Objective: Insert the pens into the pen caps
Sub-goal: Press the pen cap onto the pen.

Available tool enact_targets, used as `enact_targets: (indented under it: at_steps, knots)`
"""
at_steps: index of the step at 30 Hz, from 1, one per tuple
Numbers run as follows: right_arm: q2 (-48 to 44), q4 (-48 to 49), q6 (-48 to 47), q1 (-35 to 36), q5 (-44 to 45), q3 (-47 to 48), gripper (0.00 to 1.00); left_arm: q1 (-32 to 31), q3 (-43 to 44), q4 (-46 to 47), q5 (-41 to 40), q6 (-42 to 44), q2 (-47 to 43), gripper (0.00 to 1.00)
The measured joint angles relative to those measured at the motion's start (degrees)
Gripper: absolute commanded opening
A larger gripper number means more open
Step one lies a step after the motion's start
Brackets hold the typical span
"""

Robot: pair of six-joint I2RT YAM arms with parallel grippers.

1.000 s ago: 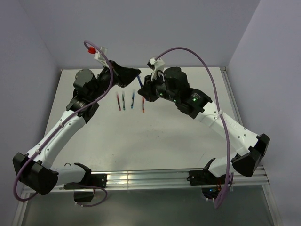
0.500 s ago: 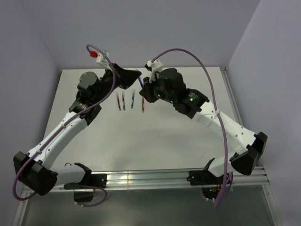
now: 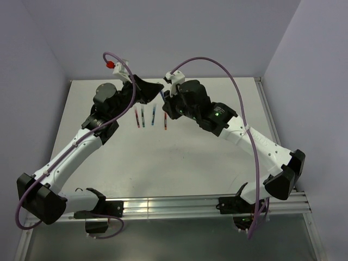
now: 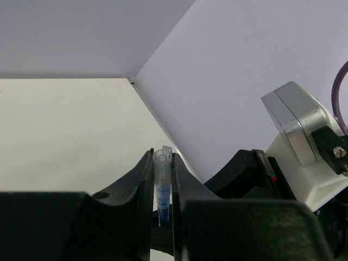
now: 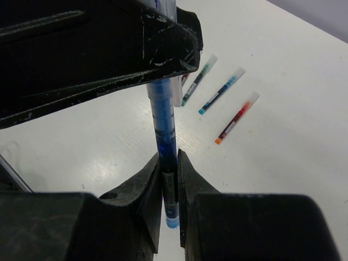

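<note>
My left gripper [image 4: 162, 163] is shut on a clear blue-tinted pen cap [image 4: 161, 173] that stands up between its fingers. My right gripper [image 5: 169, 163] is shut on the rear end of a blue pen [image 5: 163, 119]. The pen's front end runs up into the cap, under the left fingers [image 5: 109, 54]. In the top view both grippers meet above the back of the table, left gripper [image 3: 158, 87] against right gripper [image 3: 165, 100], with the blue pen [image 3: 161, 93] between them. Several capped pens lie below: red [image 3: 136, 117], green [image 3: 143, 116], teal [image 3: 153, 115], red [image 3: 165, 120].
The white table [image 3: 179, 157] ends at walls behind and on both sides. Purple cables [image 3: 217, 62] arch over both arms. The right wrist's white camera mount [image 4: 304, 136] sits close beside the left fingers. On the table lie green [image 5: 198, 80], teal [image 5: 222, 90] and red [image 5: 235, 118] pens.
Both arms have shifted slightly toward each other, the right wrist moving left and the left forearm right. Each grip is unchanged, and the pens on the table have not moved.
</note>
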Motion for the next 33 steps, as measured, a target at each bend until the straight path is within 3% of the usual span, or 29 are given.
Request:
enact_targets:
  at_steps: [18,28,33]
  knots:
    - [-1.4,-2.1,2.1,-2.0,-8.9,0.0,0.01,0.6,-1.5,4.4,8.0,3.7,-0.8,0.0]
    - [-1.6,4.0,3.7,-4.3,-9.0,0.4,0.41,3.4,5.5,-4.5,12.2,2.5,3.9,0.0]
    - [-3.8,7.1,3.7,-5.4,-7.2,0.5,0.49,3.9,9.2,-13.1,12.0,3.2,8.8,0.0]
